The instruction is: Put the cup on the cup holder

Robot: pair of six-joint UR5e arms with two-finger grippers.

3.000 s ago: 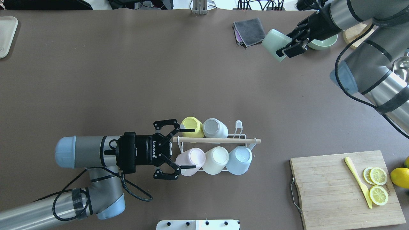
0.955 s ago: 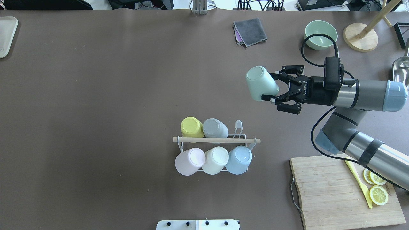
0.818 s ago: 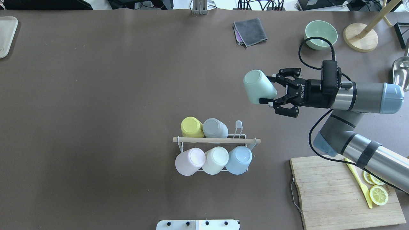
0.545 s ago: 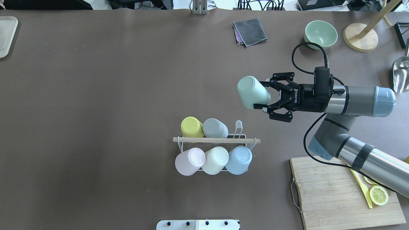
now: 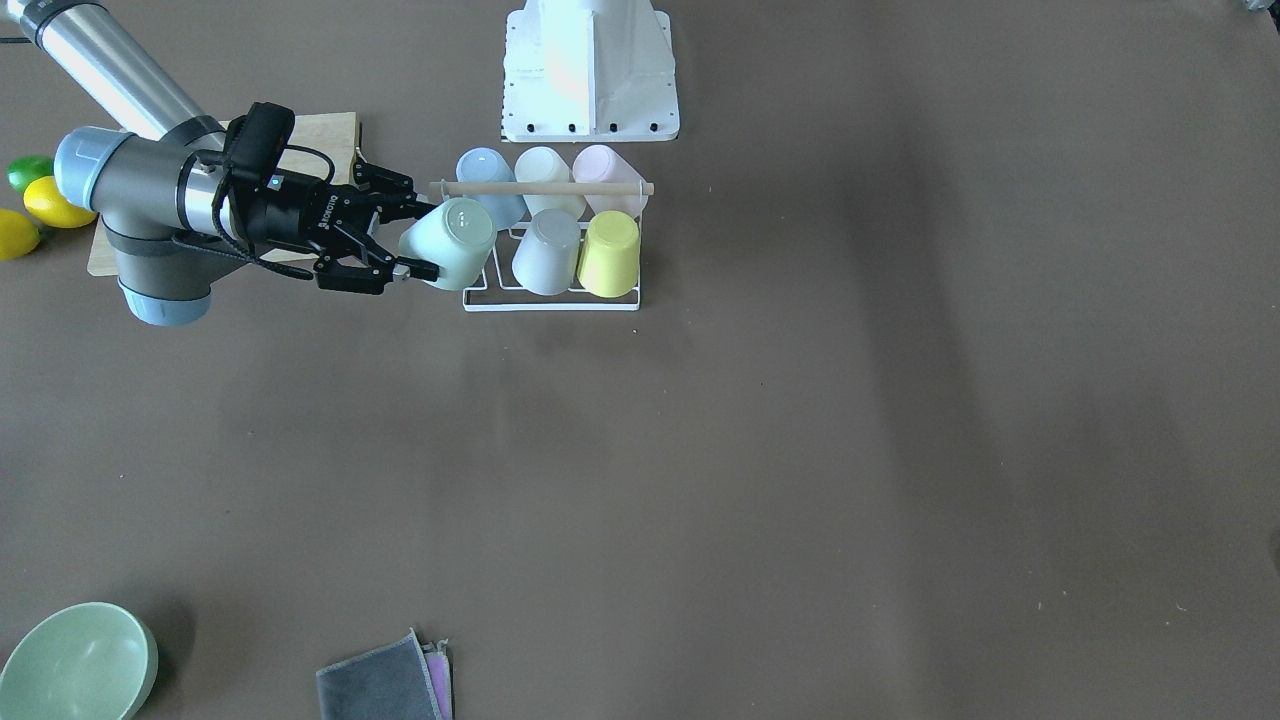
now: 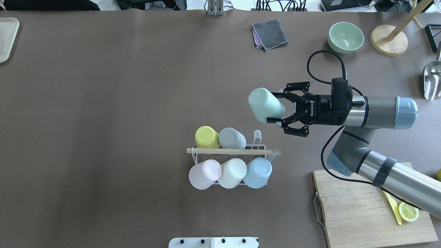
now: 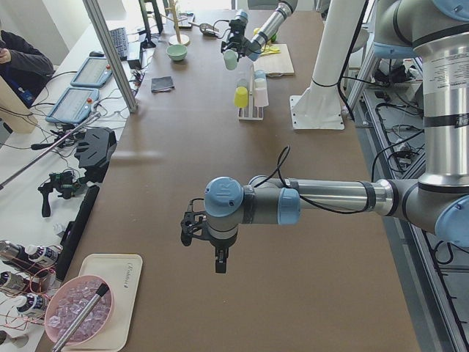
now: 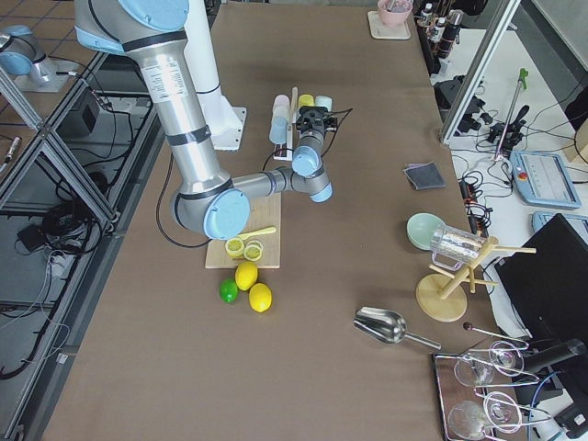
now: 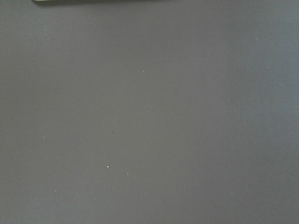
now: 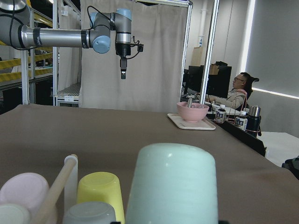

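My right gripper (image 6: 274,107) is shut on a mint green cup (image 6: 264,104), held bottom-up and tilted above the table, up and to the right of the cup holder (image 6: 234,151). The holder is a white wire rack with a wooden rod and carries yellow, grey, pink, cream and blue cups. One upright prong (image 6: 257,135) at its right rear is bare. In the front-facing view the cup (image 5: 448,243) hangs beside the rack's end (image 5: 550,305). My left gripper (image 7: 218,262) is far off, high over the table; I cannot tell whether it is open or shut.
A cutting board (image 6: 358,206) with a lemon slice and a yellow knife lies at the near right. A green bowl (image 6: 345,37), a grey cloth (image 6: 269,33), a wooden stand (image 6: 388,39) and a metal scoop (image 6: 432,79) sit at the far right.
My right gripper has carried the mint cup leftward and nearer to the rack. The left arm, beside the rack three seconds ago, has left the overhead view.
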